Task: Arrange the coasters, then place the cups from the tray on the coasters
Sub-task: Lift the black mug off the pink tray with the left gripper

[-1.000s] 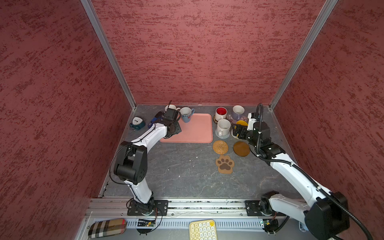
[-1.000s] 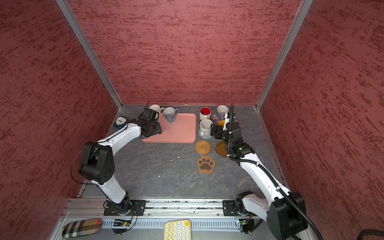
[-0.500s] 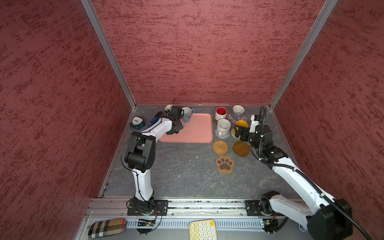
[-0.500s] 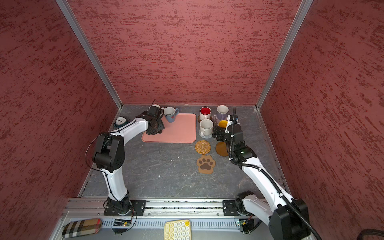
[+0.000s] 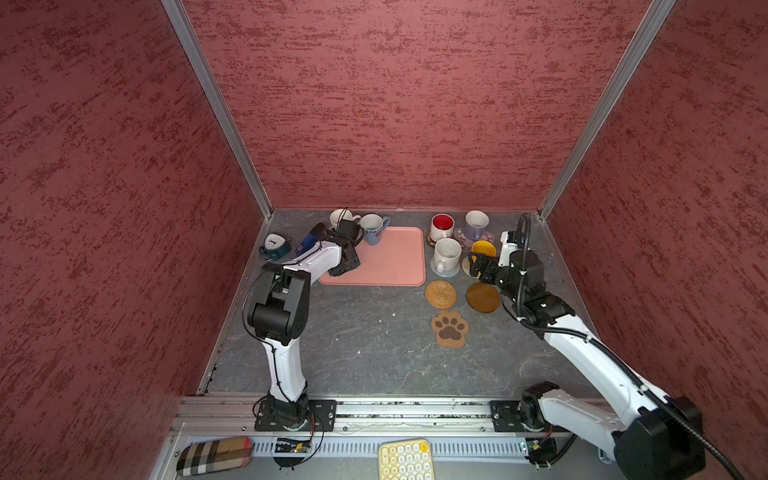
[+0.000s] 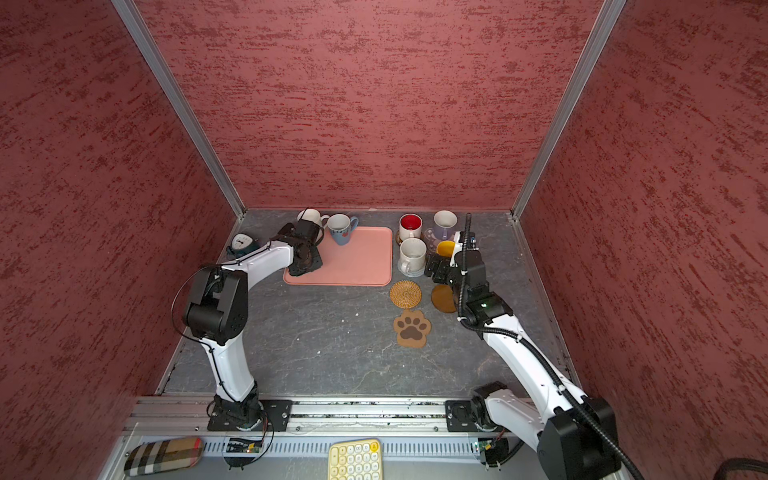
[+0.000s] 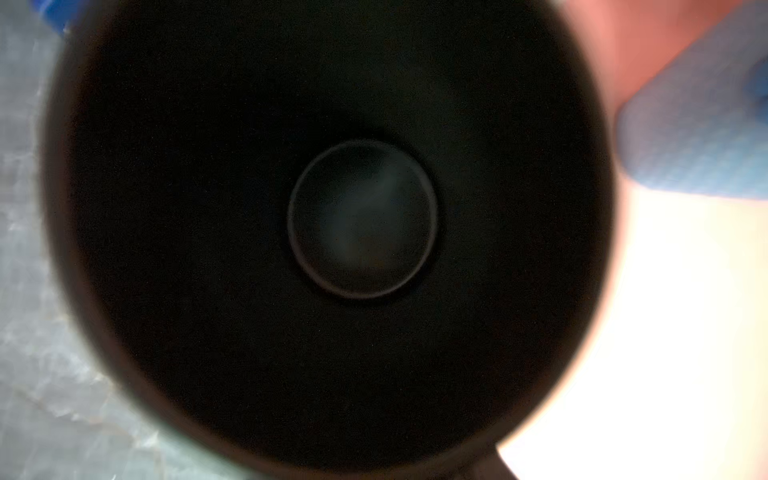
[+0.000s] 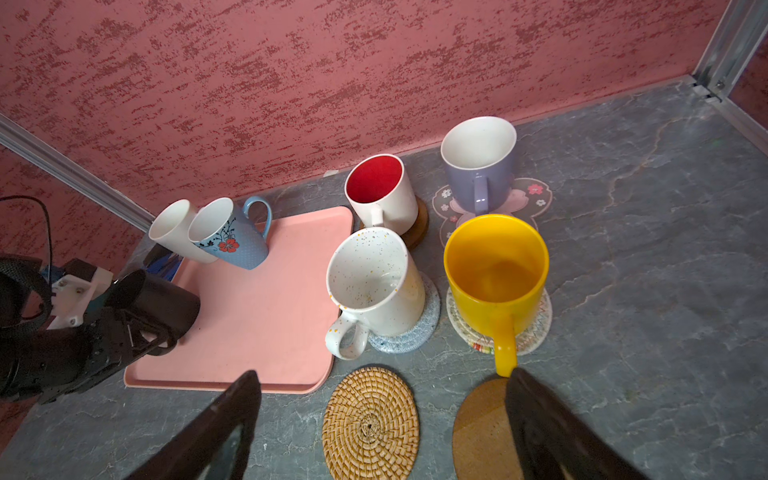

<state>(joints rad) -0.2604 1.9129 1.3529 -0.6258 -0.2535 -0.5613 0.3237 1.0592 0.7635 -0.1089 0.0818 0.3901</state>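
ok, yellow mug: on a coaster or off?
On. The yellow mug stands upright on the pale patterned coaster, whose rim shows around its base.

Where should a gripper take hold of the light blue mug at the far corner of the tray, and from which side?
Probably pinch the light blue mug by its rim wall from above, on the side facing the bare tray. It stands upright with its mouth open, and the plain white mug crowds the opposite side.
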